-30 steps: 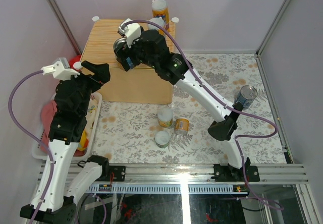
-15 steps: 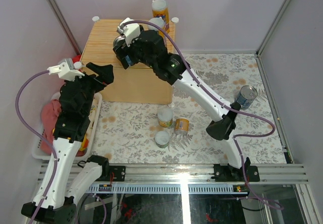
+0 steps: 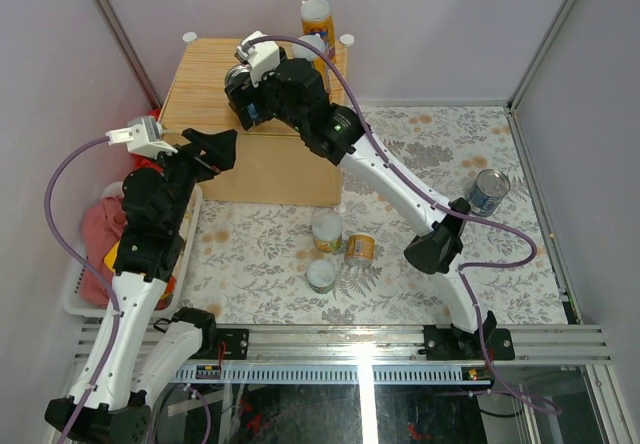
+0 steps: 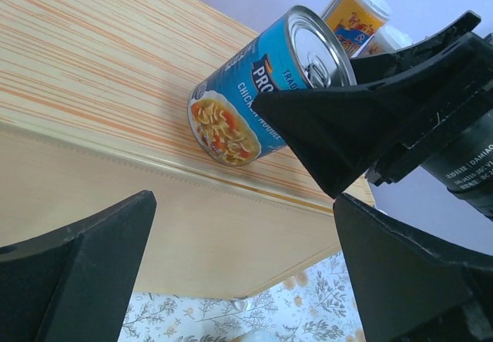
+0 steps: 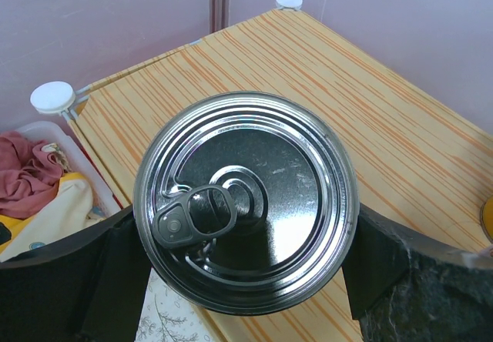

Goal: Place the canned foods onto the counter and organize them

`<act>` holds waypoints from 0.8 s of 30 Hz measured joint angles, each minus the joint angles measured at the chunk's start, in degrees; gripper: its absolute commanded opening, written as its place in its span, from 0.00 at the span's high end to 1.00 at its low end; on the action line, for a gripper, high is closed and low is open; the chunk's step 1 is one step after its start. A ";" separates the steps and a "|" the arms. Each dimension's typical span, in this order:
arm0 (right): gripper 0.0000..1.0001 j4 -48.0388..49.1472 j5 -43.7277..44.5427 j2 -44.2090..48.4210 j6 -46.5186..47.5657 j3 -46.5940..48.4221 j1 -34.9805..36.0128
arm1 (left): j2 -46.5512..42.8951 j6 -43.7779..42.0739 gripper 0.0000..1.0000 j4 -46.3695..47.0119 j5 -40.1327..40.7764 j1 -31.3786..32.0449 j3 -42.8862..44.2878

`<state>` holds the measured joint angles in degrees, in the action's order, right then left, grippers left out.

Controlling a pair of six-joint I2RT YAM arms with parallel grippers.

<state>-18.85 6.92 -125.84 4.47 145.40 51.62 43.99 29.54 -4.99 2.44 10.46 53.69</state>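
Left wrist view: the blue can [image 4: 262, 88] leans over the counter [image 4: 92, 72], lid toward upper right. The right gripper [image 5: 243, 230] clamps its sides near the lid; left gripper [image 4: 245, 203] gapes empty.

Seven cans [image 3: 360, 249] in all: two tall orange cans [image 3: 316, 12], two blue cans [image 3: 488, 190], three smaller cans [image 3: 327, 232] clustered together. One wooden counter [image 3: 200, 74] with two white knobs [image 3: 190, 36] showing. One laundry basket [image 3: 72, 302]. Two robot arms [image 3: 390, 179].
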 measured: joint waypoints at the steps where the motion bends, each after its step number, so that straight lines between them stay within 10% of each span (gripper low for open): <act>1: 0.07 0.02 -0.04 0.00 -0.17 0.00 -0.13 | 0.02 -0.11 0.00 0.37 -0.35 0.00 -0.15; 24: 0.01 7.98 -1.99 2.84 -3.37 -1.99 -1.81 | 4.22 -2.99 0.00 4.92 -5.51 0.04 0.42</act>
<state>-10.87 4.93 -123.00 1.10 143.41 49.80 48.21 26.55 -0.08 -3.07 10.50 54.11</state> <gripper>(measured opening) 0.995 0.996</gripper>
